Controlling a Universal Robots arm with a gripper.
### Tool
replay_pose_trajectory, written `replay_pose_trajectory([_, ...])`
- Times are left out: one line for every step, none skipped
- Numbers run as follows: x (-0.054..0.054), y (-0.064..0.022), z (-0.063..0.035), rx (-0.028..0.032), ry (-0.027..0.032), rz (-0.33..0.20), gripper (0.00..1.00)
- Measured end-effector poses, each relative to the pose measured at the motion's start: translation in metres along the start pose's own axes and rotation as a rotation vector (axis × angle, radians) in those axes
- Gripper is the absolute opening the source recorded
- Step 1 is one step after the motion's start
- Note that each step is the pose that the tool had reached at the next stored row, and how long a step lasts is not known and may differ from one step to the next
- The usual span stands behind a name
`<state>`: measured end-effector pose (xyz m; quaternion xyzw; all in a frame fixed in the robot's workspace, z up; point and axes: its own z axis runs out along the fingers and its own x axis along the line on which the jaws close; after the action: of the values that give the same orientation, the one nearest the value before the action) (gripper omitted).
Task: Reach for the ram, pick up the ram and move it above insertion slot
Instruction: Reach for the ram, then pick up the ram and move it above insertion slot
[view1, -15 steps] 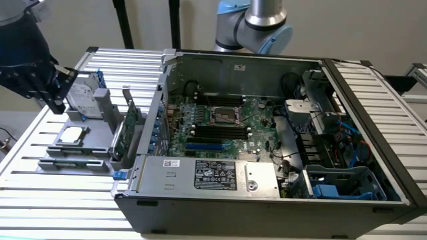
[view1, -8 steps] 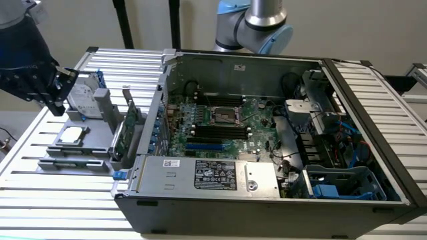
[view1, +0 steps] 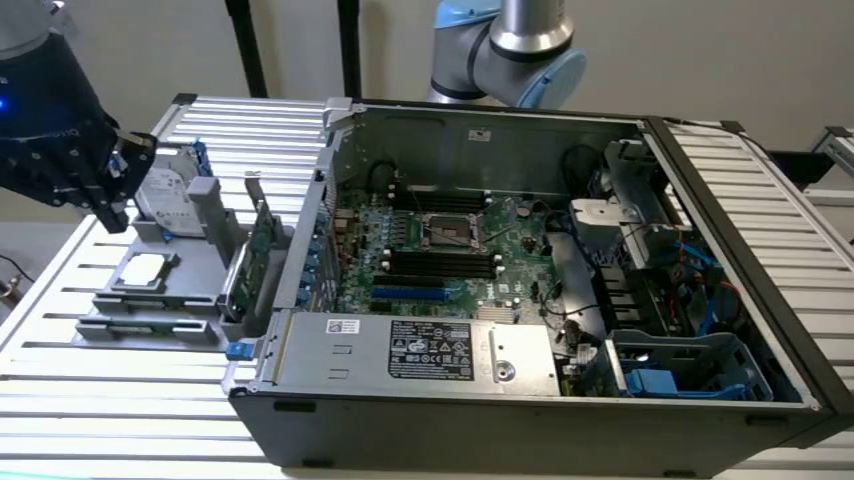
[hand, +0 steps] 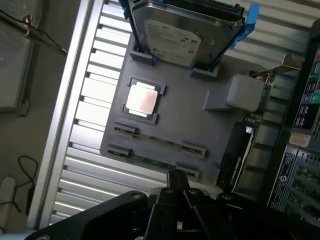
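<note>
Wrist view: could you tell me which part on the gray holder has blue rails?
The hard drive, silver with a white label; the processor and the thin green ram have no rails.

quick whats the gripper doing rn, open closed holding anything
gripper: closed, holding nothing; the ram lies in the gray tray below it, not picked up.

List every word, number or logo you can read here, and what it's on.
No text here can be quoted with confidence.
power supply label: dense print and logos, too small to read.
hard drive label: lines of print, too small to read.
case wall sticker: unreadable.
</note>
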<state>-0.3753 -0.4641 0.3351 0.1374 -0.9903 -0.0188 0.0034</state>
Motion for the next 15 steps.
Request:
replay_pose_trajectory([0.0000, 0.0000, -0.0001, 0.0001, 0.0008, -0.018, 0.11])
replay_pose_trajectory([0.0000, 0.0000, 0.0000, 0.0001, 0.0015, -0.036, 0.11])
replay_pose_trajectory([0.0000, 0.0000, 0.0000, 0.0001, 0.0022, -0.054, 0.11])
replay_pose_trajectory([0.0000, 0.0000, -0.0001, 0.0002, 0.0029, -0.072, 0.11])
replay_pose_trajectory([0.0000, 0.0000, -0.0001, 0.0002, 0.0036, -0.091, 0.11])
replay_pose_trajectory([0.0000, 0.0000, -0.0001, 0.0004, 0.0044, -0.109, 0.11])
replay_pose_trajectory([0.0000, 0.0000, 0.0000, 0.0005, 0.0050, -0.127, 0.11])
replay_pose_trajectory([0.0000, 0.0000, 0.0000, 0.0007, 0.0058, -0.145, 0.11])
replay_pose_trajectory([0.0000, 0.0000, 0.0000, 0.0009, 0.0065, -0.163, 0.11])
replay_pose_trajectory([0.0000, 0.0000, 0.0000, 0.0012, 0.0074, -0.181, 0.11])
replay_pose_trajectory([0.0000, 0.0000, -0.0001, 0.0015, 0.0081, -0.199, 0.11])
replay_pose_trajectory([0.0001, 0.0000, -0.0001, 0.0018, 0.0090, -0.218, 0.11])
replay_pose_trajectory([0.0001, 0.0000, -0.0001, 0.0023, 0.0098, -0.236, 0.11])
replay_pose_trajectory([0.0001, 0.0001, 0.0000, 0.0027, 0.0106, -0.254, 0.11])
replay_pose_trajectory([0.0002, 0.0000, -0.0001, 0.0032, 0.0115, -0.272, 0.11])
